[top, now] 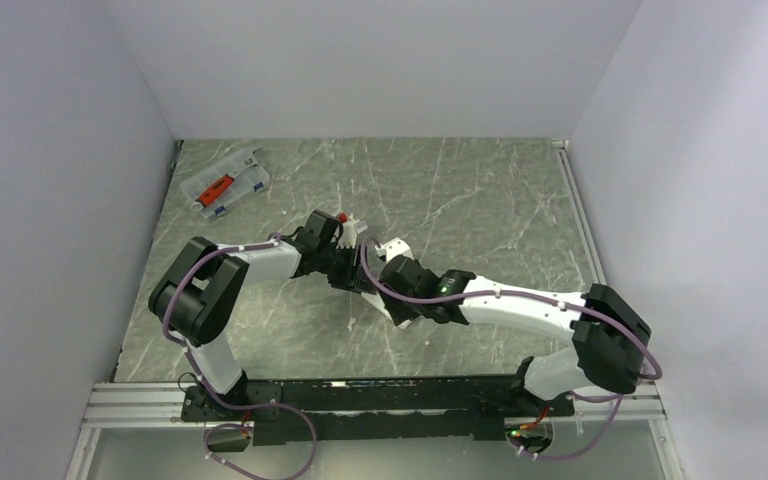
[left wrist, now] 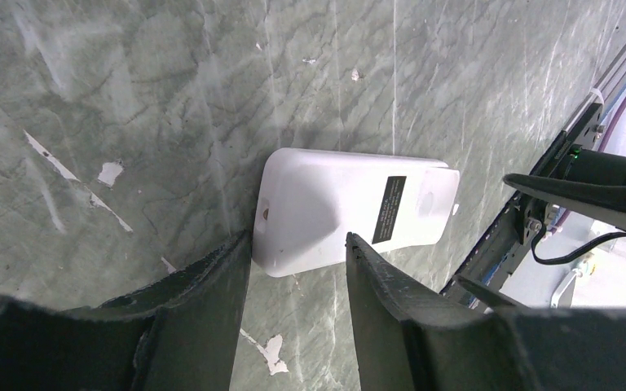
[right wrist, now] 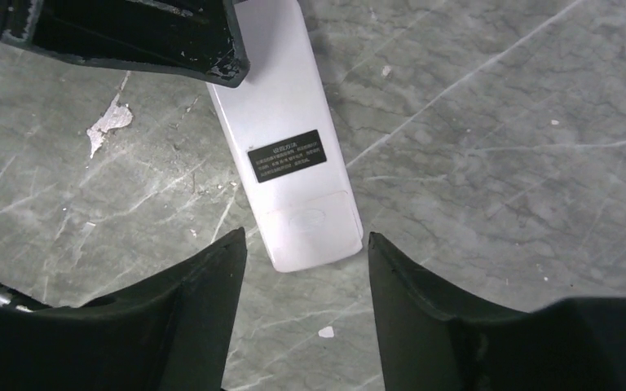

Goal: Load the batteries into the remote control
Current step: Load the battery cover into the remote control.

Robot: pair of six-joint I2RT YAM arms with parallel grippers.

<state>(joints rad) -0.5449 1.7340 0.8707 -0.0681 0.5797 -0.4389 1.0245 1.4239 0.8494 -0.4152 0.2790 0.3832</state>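
Grey-white walls (top: 360, 60) closed in the far and both side edges of the green-grey marbled table (top: 480, 200), and a metal rail (top: 140, 405) ran along its near edge under the arm bases. Only the top view showed this, along with the clear organiser case (top: 226, 183) at the far-left corner, a red tool (top: 218, 187) inside it. In that view both arms met near the middle of the table and hid most of what lay beneath them. A small red speck (top: 342, 216) sat just beyond the left wrist, too small to identify.

The wrist views gave what the top view could not. The remote control (left wrist: 350, 208) lay flat on the table near its middle, plain white back up, a dark label (right wrist: 287, 155) on it. The left tool (left wrist: 297, 244) was spread, its fingers flanking one end. The right tool (right wrist: 306, 238) was likewise released, straddling the opposite end. Whether any finger touched the remote could not be told. White chips (right wrist: 102, 122) marked the table surface close by.
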